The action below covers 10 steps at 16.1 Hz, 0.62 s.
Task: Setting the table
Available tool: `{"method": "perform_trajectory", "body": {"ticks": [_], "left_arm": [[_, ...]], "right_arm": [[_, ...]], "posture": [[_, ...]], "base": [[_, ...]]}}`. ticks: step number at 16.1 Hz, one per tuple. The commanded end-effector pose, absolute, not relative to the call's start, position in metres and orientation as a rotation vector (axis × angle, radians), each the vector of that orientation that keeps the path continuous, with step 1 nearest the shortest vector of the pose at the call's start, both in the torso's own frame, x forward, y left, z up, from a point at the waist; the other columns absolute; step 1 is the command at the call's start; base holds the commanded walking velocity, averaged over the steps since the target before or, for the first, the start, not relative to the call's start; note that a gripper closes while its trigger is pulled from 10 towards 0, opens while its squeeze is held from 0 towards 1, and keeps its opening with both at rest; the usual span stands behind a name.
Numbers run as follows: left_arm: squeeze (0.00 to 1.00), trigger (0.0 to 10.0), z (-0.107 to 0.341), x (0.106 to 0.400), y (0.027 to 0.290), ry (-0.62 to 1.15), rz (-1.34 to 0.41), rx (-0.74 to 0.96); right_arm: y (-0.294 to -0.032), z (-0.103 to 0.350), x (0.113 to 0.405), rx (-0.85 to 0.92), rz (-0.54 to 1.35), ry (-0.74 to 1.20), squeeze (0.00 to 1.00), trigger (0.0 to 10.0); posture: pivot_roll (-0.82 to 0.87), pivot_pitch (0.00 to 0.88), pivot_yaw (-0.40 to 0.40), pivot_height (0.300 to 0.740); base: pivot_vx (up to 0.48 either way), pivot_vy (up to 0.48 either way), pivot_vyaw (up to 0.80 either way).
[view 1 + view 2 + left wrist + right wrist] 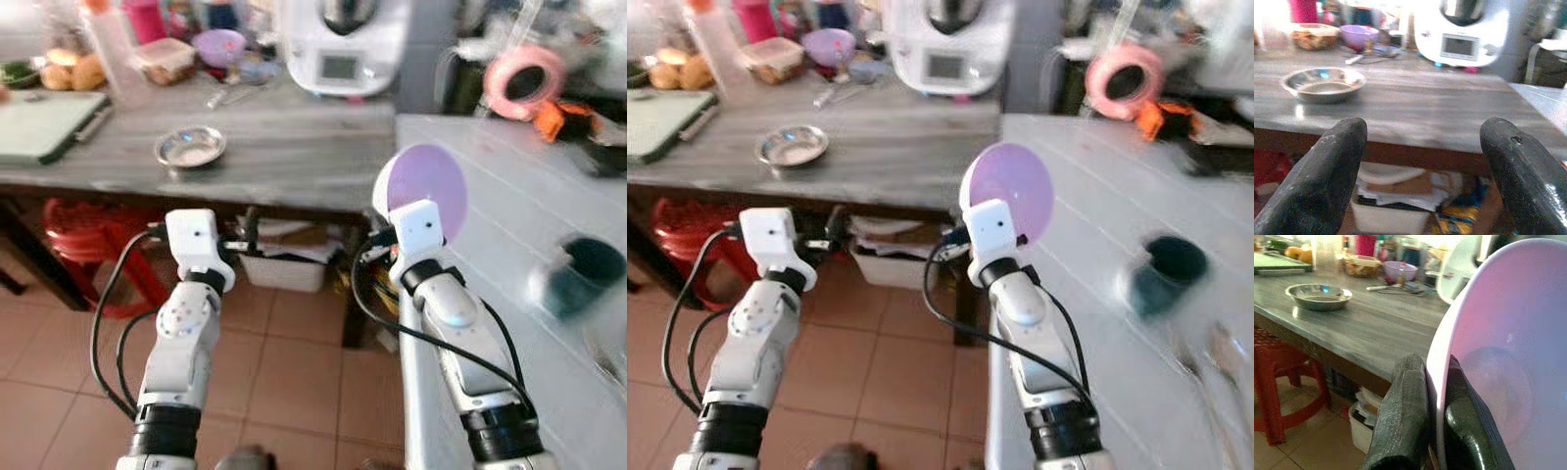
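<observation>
The left gripper [1420, 161] hangs at about 8 o'clock in the head views, raised in front of the grey wooden table [284, 147], its two black fingers [1327, 171] spread wide with nothing between them. Beyond its fingertips, at 11 o'clock, a steel bowl [190, 146] sits on that table, with a green cutting board [44, 122] further off at 9 o'clock. Under the table stands a red plastic stool [83, 240], and just right of it a white bin of papers [284, 262]. At 12 o'clock, along the back of the table, stand a purple bowl [218, 44] and a white kitchen machine [343, 44].

The right gripper [1432, 396] is near the middle of the head views, closed tightly on the rim of a lilac bowl [423, 186]. The bowl stands on edge, its rim upright and its hollow face turned back towards the camera; in the wrist view its rim runs up from between the two fingers, so its held diameter points towards 12 o'clock. It hovers over the left edge of the white table [509, 196], towards its far left corner, apart from the surface.

At 3 o'clock a dark green cup [588, 274], blurred, sits on the white table. A pink roll of tape [527, 78] lies at 1 o'clock.
</observation>
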<state>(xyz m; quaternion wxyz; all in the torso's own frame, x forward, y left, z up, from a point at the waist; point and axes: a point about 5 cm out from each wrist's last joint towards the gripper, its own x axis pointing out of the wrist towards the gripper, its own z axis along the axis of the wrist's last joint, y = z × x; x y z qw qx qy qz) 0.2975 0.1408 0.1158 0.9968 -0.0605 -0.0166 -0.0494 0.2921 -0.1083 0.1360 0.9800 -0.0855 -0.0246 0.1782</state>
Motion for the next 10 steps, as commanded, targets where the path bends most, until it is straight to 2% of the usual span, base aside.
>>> {"method": "perform_trajectory", "body": {"ticks": [1, 4, 9, 10], "left_arm": [[0.00, 10.0, 0.1162, 0.2981, 0.1482, -0.034, -0.080, -0.108], [0.00, 10.0, 0.1177, 0.2971, 0.1450, -0.044, -0.098, -0.119], [0.00, 10.0, 0.1167, 0.2941, 0.1451, -0.042, -0.096, -0.111], [0.00, 10.0, 0.1165, 0.2945, 0.1448, -0.039, -0.104, -0.116]], "right_arm": [[-0.1011, 0.1421, 0.2926, -0.168, 0.377, -0.077, 0.00, 10.0], [-0.1008, 0.1419, 0.2921, -0.170, 0.380, -0.079, 0.00, 10.0], [-0.0994, 0.1405, 0.2902, -0.167, 0.381, -0.077, 0.00, 10.0], [-0.0992, 0.1402, 0.2901, -0.166, 0.382, -0.076, 0.00, 10.0]], "posture": [[-0.02, 0.000, 0.028, 0.740], [-0.02, 0.000, 0.028, 0.740], [-0.02, 0.000, 0.032, 0.740], [-0.02, 0.000, 0.033, 0.740]], "base": [[0.000, 0.439, 0.00], [0.000, 0.440, 0.00], [0.000, 0.000, 0.00], [0.000, 0.480, 0.00]]}}
